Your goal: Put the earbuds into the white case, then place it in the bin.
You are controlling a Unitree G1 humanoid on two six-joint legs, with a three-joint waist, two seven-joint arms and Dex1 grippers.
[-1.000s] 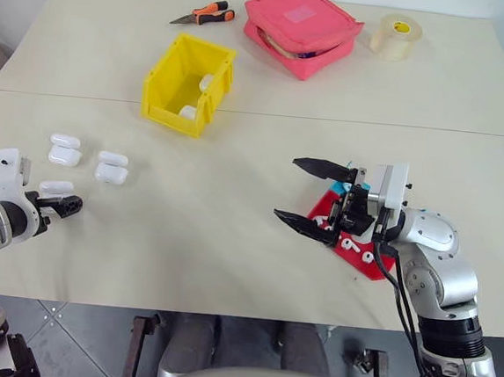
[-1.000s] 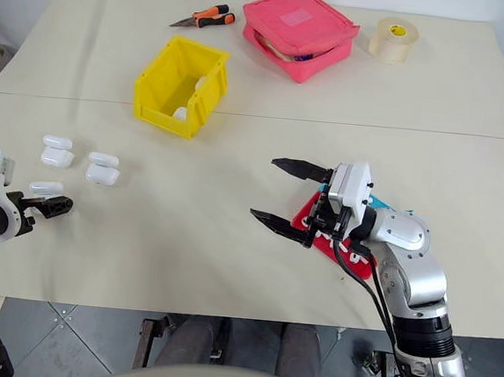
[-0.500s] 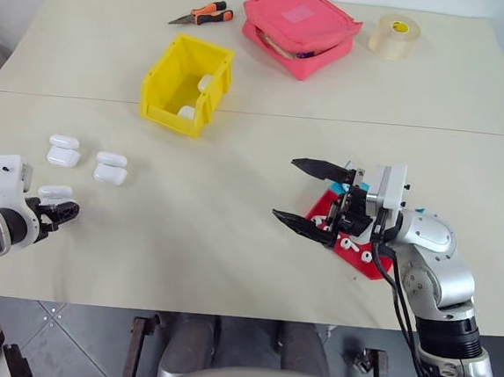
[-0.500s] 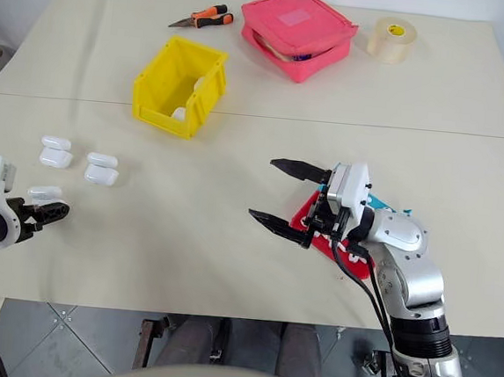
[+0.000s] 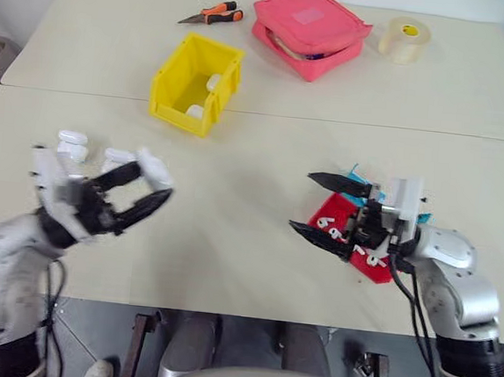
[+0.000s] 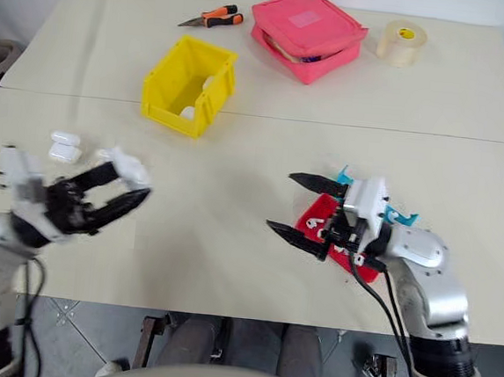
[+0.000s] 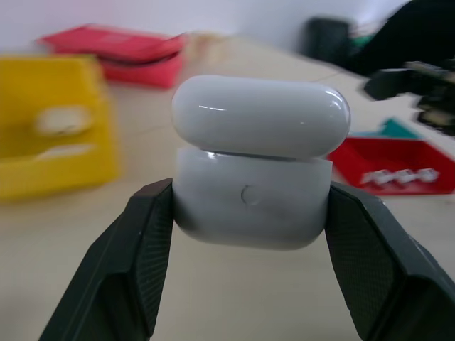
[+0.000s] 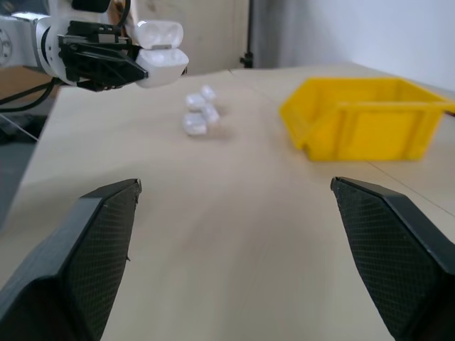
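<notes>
Left gripper [image 5: 146, 188] is raised above the near-left part of the worktop [image 5: 237, 161], jaws clenched on a white case [image 7: 256, 163]. The case sits between the two black fingers [image 7: 142, 249], gripped on its lower body; its lid is at the top and a small round button faces the wrist camera. In the head views the same case appears at the fingertips, off the surface. The lid seam is visible, but I cannot tell whether it is fully closed.

Right gripper [image 5: 325, 208] hovers over the near-right part of the worktop, jaws released and spread wide, nothing between them. It points towards the left arm. Just behind it lies a red tray [image 5: 342, 214] with small white earbuds [image 5: 327, 222] resting on it; a blue piece shows at the tray's far edge.

Two more white cases [image 5: 72, 145] lie on the worktop at the left, behind the left gripper, grouped close together.

The yellow bin [image 5: 197, 82] stands further back, left of centre, well apart from both grippers. Two white items are inside it, probably cases.

At the far edge: orange-handled pliers [image 5: 213, 12], a pink zip pouch [image 5: 310, 30] and a roll of clear tape [image 5: 404, 39], all well apart from the arms.
</notes>
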